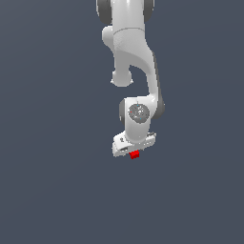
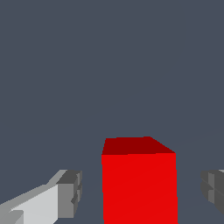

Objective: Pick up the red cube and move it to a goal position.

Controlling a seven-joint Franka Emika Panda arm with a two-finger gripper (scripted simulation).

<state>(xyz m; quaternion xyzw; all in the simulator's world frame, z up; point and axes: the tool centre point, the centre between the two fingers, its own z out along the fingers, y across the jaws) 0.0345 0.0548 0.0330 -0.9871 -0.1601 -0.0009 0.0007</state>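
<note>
The gripper [image 2: 140, 192] stands spread, its grey pads [image 2: 70, 192] clear of the red cube [image 2: 139, 183] on either side. The cube sits between them (directly beneath the white arm [image 1: 136, 62]).

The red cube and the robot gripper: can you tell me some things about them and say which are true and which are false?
1. The red cube sits between the gripper's two fingers. True.
2. The fingers are squeezing the cube tight. False: the wrist view shows gaps on both sides, so the gripper is open.
3. The cube is blue. False: it is bright red.
4. The cube is much smaller than the gripper. True: in the exterior view it is a tiny red spot under the white gripper.
5. There are three cubes. False: only one cube shows.
</note>
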